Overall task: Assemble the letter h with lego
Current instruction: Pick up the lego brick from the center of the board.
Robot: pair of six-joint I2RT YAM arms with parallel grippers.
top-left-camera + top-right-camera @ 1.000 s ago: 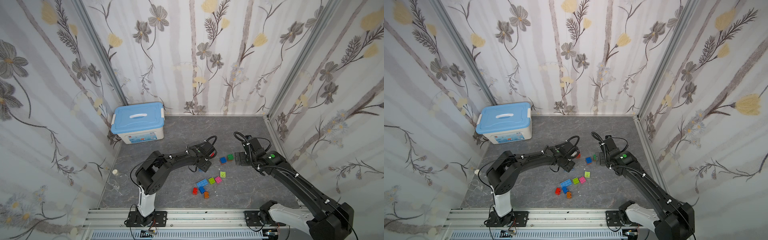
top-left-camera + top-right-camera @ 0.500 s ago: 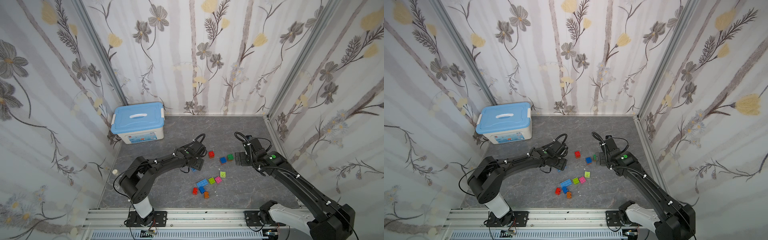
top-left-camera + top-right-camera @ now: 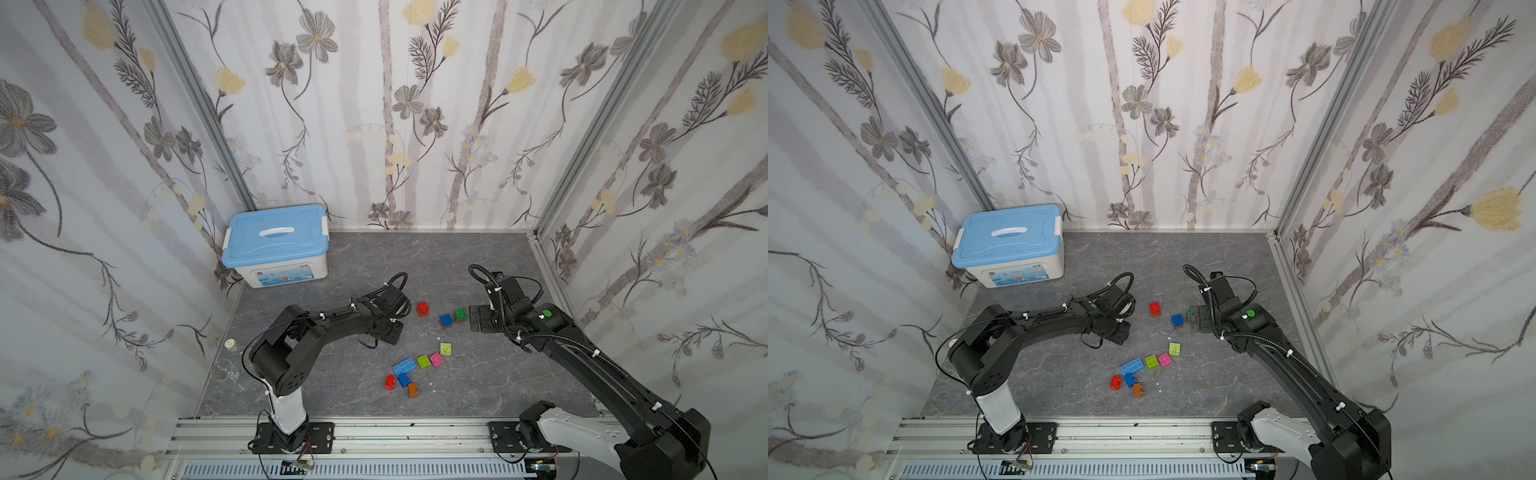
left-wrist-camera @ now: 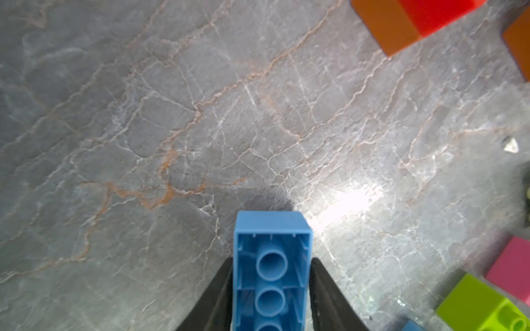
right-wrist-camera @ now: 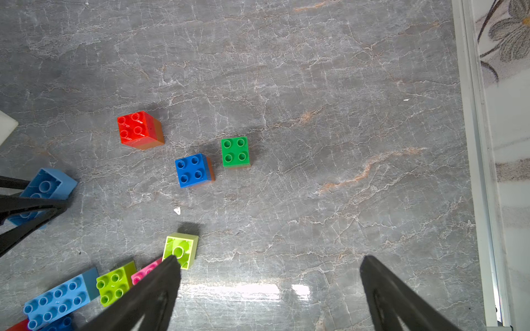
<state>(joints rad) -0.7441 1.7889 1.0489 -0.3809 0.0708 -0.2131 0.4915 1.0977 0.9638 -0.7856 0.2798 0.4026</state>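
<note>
**Work surface, both arms in view.** I read the left gripper (image 4: 271,260) as clamped on a long light-blue brick (image 4: 271,243), with one finger (image 4: 220,286) pressed flat against each long side and the hollow underside facing the wrist camera. The brick juts past the fingertips, low over the grey table (image 4: 200,114). I cannot tell whether its far end touches the surface. In both top views the arm covers this brick.

The right gripper (image 5: 269,258) is spread wide with nothing between its fingers. In a top view it sits just beside the green brick (image 3: 460,314).

Loose lego, as I see it from above:
- **Middle of the table:** the red brick (image 3: 422,308), the blue brick (image 3: 445,320) and the green brick stand studs up. The last two are close together and the red one stands a little apart.
- **Nearer the rail:** a lime brick (image 3: 445,348) lies alone upside down.
- **Closer still to the rail:** a cluster — a second long light-blue brick (image 3: 404,367), an upright lime brick (image 3: 423,360) and a pink brick (image 3: 436,359) form a close row. A small red brick (image 3: 390,382), a small blue brick (image 3: 403,379) and an orange brick (image 3: 412,389) lie just beside them.

The storage box (image 3: 276,245) sits in the back corner with its lid on, well apart from every brick.
</note>
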